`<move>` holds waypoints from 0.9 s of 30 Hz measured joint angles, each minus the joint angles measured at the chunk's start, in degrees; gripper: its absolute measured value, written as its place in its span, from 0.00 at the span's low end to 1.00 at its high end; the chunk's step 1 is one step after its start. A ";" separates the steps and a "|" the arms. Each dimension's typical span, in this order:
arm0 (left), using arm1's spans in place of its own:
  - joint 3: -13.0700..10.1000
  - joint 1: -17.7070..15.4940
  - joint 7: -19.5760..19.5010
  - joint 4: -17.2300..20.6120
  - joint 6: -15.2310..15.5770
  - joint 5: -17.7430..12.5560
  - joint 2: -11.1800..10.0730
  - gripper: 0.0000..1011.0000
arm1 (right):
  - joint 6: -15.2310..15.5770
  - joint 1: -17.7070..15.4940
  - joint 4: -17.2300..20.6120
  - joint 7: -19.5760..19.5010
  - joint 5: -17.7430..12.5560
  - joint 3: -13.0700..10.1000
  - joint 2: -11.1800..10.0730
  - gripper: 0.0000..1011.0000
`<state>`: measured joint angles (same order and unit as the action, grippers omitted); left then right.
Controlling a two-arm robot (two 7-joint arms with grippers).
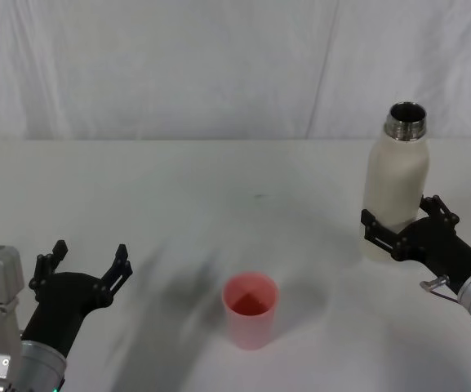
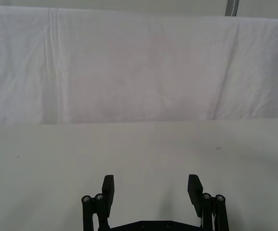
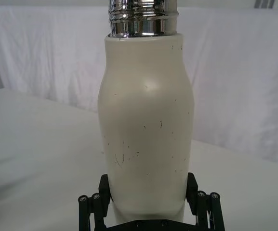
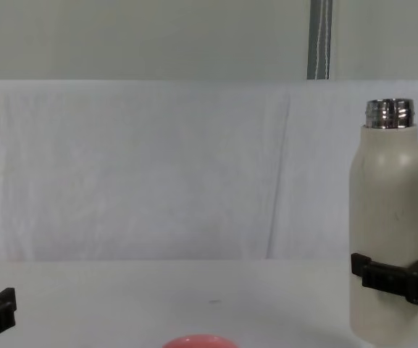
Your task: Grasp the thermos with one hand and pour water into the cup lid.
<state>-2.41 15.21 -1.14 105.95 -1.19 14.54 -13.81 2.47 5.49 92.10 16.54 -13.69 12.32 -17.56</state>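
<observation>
The cream-white thermos (image 1: 397, 184) is held upright just above the right of the table, its steel neck open at the top. My right gripper (image 1: 402, 214) is shut on the thermos low on its body, one finger pressed to each side; the right wrist view shows the thermos (image 3: 146, 125) between the right gripper (image 3: 148, 185) fingers. From the chest, the thermos (image 4: 386, 232) is held off the table inside the right gripper (image 4: 397, 272). The pink cup lid (image 1: 250, 309) stands open side up at centre front, its rim (image 4: 198, 341) just showing. My left gripper (image 1: 91, 251) is open at front left, holding nothing.
A white cloth hangs as a backdrop behind the table. Bare tabletop lies between the cup lid and the thermos. The left gripper (image 2: 151, 185) faces bare cloth.
</observation>
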 joint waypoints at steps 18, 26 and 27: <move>0.00 0.00 0.00 0.00 0.00 0.00 0.00 0.99 | -1.94 2.71 -5.13 -2.06 -0.15 0.45 3.33 0.94; 0.00 0.00 0.00 0.00 0.00 0.00 0.00 0.99 | -2.56 3.44 -6.80 -2.38 0.25 0.76 4.34 0.94; 0.00 0.00 0.00 0.00 0.00 0.00 0.00 0.99 | -2.61 3.48 -6.96 -2.39 0.31 0.79 4.41 0.94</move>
<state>-2.41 15.21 -1.14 105.95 -1.19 14.54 -13.81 -0.14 8.97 85.14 14.15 -13.38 13.11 -13.14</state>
